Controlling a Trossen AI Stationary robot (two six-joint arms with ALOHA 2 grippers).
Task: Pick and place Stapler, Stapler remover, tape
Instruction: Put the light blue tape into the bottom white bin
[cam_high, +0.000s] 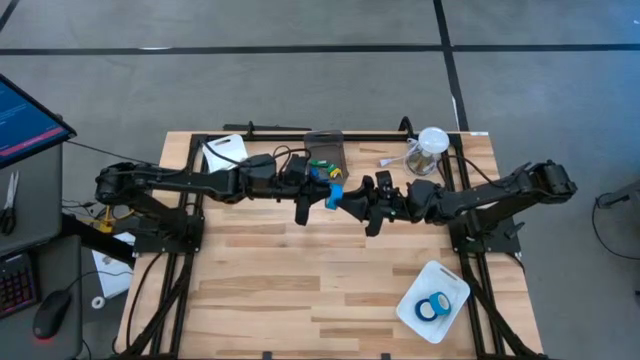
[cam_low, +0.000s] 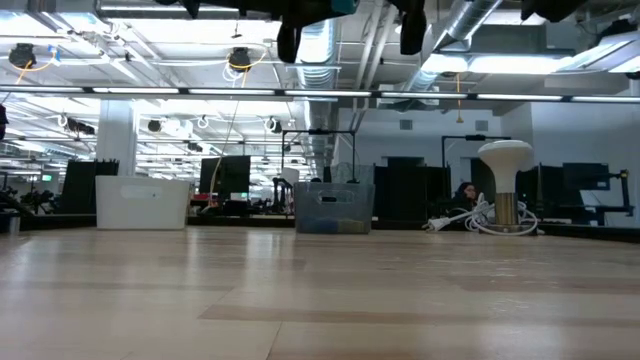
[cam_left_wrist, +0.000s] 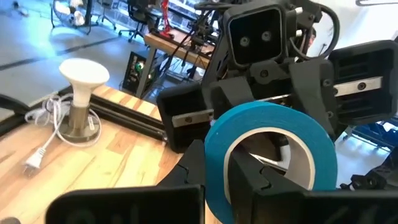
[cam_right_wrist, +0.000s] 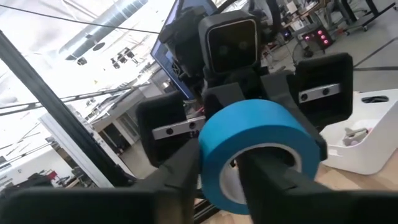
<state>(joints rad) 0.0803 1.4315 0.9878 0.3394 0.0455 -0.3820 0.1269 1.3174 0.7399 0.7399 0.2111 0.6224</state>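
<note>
Surface: I see a pale butcher-block wooden table (cam_high: 300, 290), with a white rectangular tray (cam_high: 452, 281) near its right front corner holding two blue tape rolls (cam_high: 433, 307).
Room: grey floor, open ceiling ducts, dark monitors behind.
Held item: a blue ring-shaped tape roll with white core (cam_high: 335, 194), raised above mid-table.
Left gripper (cam_high: 322, 197): clamped on that roll's wall.
Right gripper (cam_high: 354, 197): fingers around the same roll; grip I cannot tell.

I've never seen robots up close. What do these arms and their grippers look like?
Both arms are black and jointed, with black cables running along them. The left gripper and right gripper look alike: a boxy black camera housing above two blocky black fingers carrying small silver plates.
</note>
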